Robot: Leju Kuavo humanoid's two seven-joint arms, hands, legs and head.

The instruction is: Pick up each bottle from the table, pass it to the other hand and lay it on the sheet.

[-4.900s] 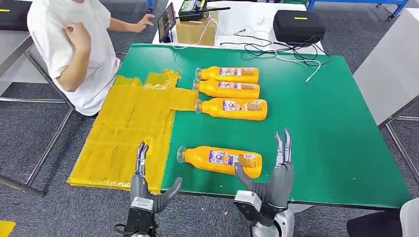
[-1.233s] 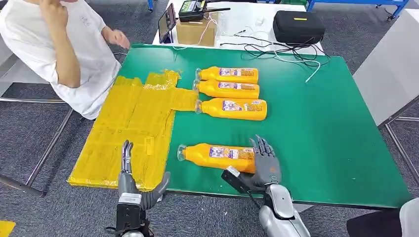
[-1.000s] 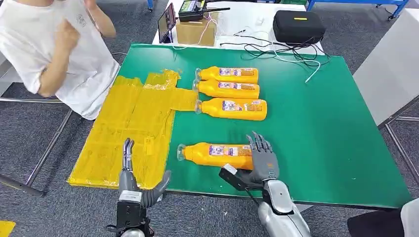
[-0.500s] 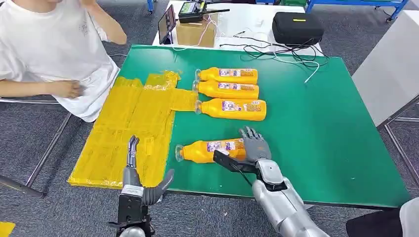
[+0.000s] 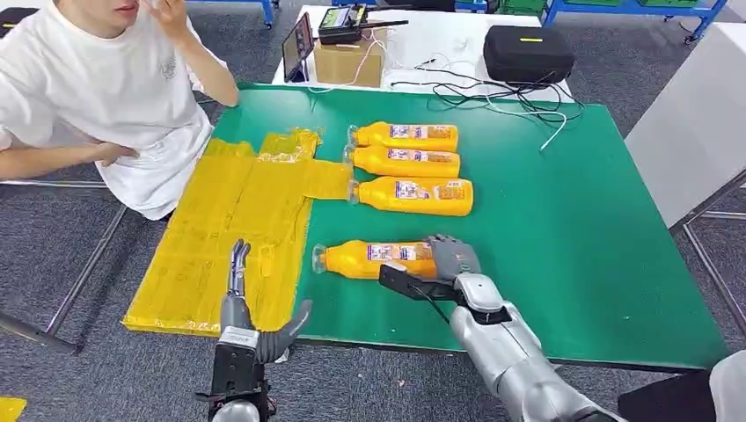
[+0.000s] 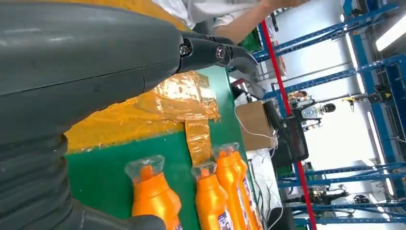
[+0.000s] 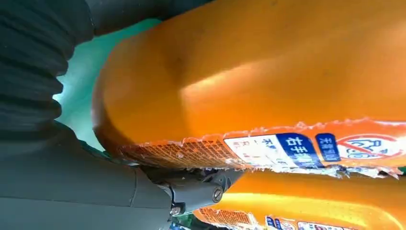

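Table (image 5: 581, 229): flat green mat surface, matte and slightly grippy-looking; it serves as the landmark for all that follows
Sheet (image 5: 229, 237): yellow, thin and crinkled plastic, glossy, with taped seams; it covers the table's left part and hangs a little over the near-left edge; a narrow tongue of it reaches under the caps of the far bottles
Row of three bottles (image 5: 409, 164): lying on their sides toward the table's far middle, side by side and close together, caps toward the sheet
Near bottle (image 5: 374, 258): lying on its side toward the table's near middle, cap toward the sheet; orange plastic, flat-shouldered body, paper label with a torn edge, clear film over the cap
Right hand (image 5: 444, 262): wrapped over the near bottle's base end, fingers across the top and thumb along the near side; it grips the bottle, which I judge not yet lifted
Left hand (image 5: 251, 308): held above the table's near-left edge, over the sheet's corner; fingers straight and apart, thumb out, holding nothing
Handling: the bottle looks full, so likely fairly heavy and stiff; smooth plastic may slip; a hold on the broad body near the label is surer than at the narrow neck; gripped by its base end it may sag toward the cap
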